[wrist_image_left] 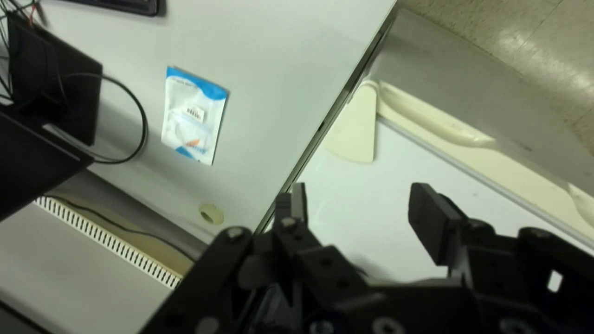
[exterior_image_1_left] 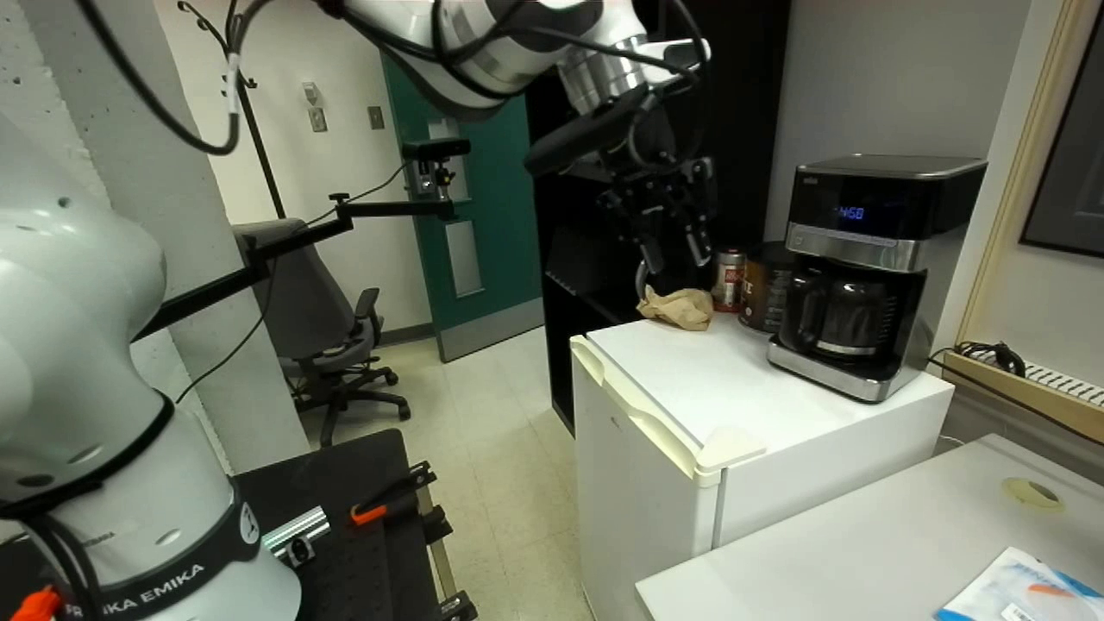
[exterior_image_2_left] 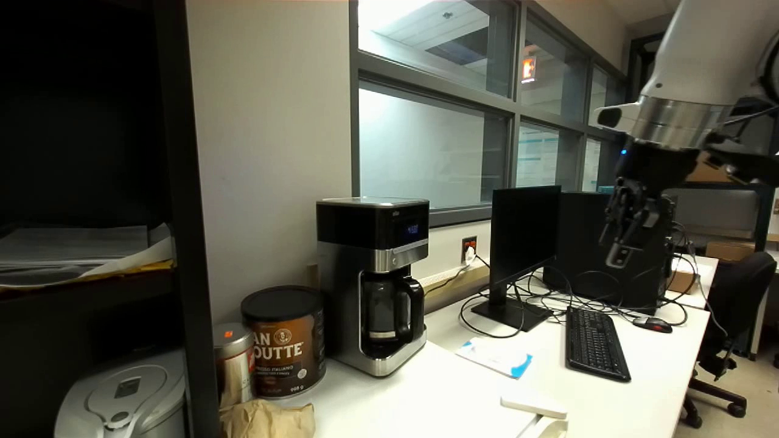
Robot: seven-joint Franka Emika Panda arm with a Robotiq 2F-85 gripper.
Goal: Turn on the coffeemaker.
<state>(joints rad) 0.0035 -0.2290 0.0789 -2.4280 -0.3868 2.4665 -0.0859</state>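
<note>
Black and silver, the coffeemaker (exterior_image_1_left: 875, 259) stands on the white fridge (exterior_image_1_left: 681, 379), well apart from the gripper (wrist_image_left: 358, 202), whose empty fingers (wrist_image_left: 428, 225) are spread; closing them before pressing gently and squarely at the silver band (exterior_image_1_left: 849, 247) should steady the push.

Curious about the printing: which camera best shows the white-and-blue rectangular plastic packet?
The wrist view: the packet appears whole, from above. Both exterior views show it slantwise; in an exterior view the frame's edge crops the packet.
</note>
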